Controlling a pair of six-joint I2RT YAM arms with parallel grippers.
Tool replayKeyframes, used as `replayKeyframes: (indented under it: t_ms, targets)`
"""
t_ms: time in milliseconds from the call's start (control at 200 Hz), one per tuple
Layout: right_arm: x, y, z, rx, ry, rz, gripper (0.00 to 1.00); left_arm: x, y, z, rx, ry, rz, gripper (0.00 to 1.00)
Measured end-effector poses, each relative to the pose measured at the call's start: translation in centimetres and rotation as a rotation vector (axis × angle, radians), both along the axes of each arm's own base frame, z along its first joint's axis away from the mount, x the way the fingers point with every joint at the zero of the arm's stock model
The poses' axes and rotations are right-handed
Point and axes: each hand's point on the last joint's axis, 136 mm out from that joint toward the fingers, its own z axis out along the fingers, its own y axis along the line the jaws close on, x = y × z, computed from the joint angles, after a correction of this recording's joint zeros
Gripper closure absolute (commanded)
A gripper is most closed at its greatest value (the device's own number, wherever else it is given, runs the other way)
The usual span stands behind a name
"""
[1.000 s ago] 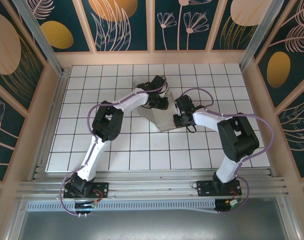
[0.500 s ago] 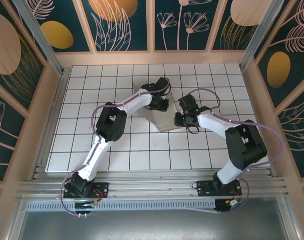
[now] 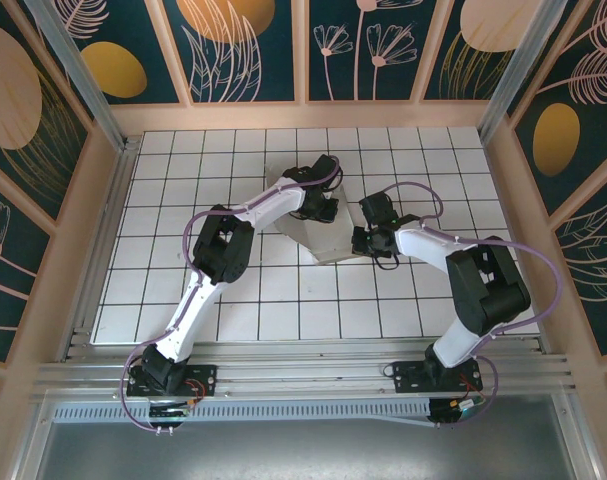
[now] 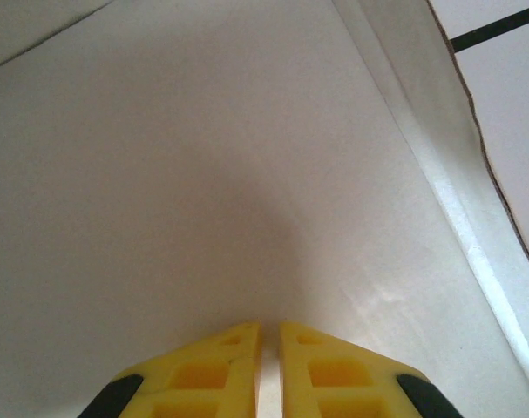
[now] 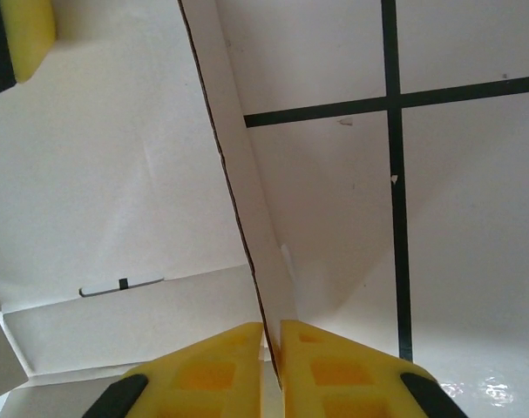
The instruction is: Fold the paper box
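The white paper box [image 3: 318,238] lies partly folded in the middle of the gridded table. My left gripper [image 3: 323,207] is over the middle of the box. In the left wrist view its yellow fingers [image 4: 270,326] stand shut, tips against a broad white panel [image 4: 203,157], with nothing visibly between them. My right gripper [image 3: 360,240] is at the box's right side. It is shut [image 5: 271,326] on the thin upright side flap [image 5: 247,200], whose brown cut edge runs into the narrow gap. One left finger [image 5: 24,30] rests on the inner panel [image 5: 116,174].
The table [image 3: 233,290] is white tiles with black grid lines [image 5: 390,174]. Wooden walls enclose it on three sides, and an aluminium rail [image 3: 303,375] runs along the near edge by the arm bases.
My right gripper has closed on the side flap and shifted slightly right. The left gripper has narrowed to shut and stayed over the middle of the box.
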Motion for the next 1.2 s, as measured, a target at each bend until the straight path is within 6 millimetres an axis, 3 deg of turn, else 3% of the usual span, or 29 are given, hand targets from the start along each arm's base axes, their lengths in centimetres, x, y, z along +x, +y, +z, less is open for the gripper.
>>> replayKeyframes:
  t_ms: [486,836,1201]
  targets:
    - [-0.3,1.5,-0.3,0.160,0.085,-0.154,0.92,0.6,-0.8,0.1,-0.042,-0.016,0.009,0.88]
    - [1.2,1.8,-0.6,0.237,0.085,-0.300,0.93,0.9,-1.3,0.0,-0.075,-0.040,0.005,0.88]
    - [2.6,1.9,-0.2,0.436,0.101,-0.447,0.92,1.1,-1.5,0.0,-0.084,-0.051,0.005,0.88]
